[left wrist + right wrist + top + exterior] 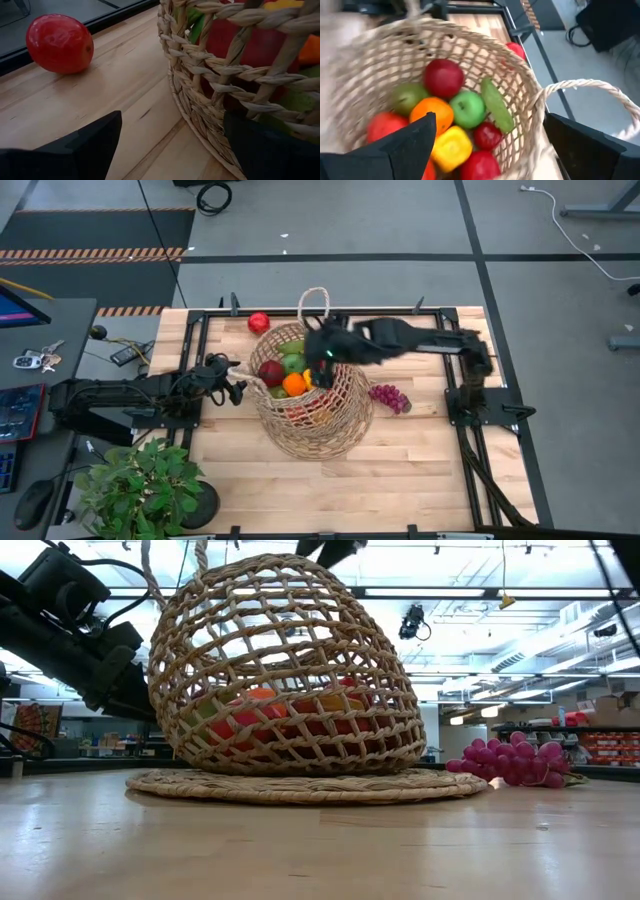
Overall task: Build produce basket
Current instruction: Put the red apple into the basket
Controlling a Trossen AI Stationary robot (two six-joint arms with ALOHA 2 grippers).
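Basket [318, 412] stands upright, mouth up, loop handle [313, 302] topmost

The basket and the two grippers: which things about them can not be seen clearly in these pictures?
- Fruit low in the basket: low view shows only red, orange, green and yellow patches behind the weave.
- Right gripper: blurred over the rim in the high view; cut off by the top edge in the low view.
- Left gripper: too small in the high view to tell if it touches the basket.
- Grapes: partly hidden by the basket's base in the low view.

Both grippers' fingers [90, 145] spread apart
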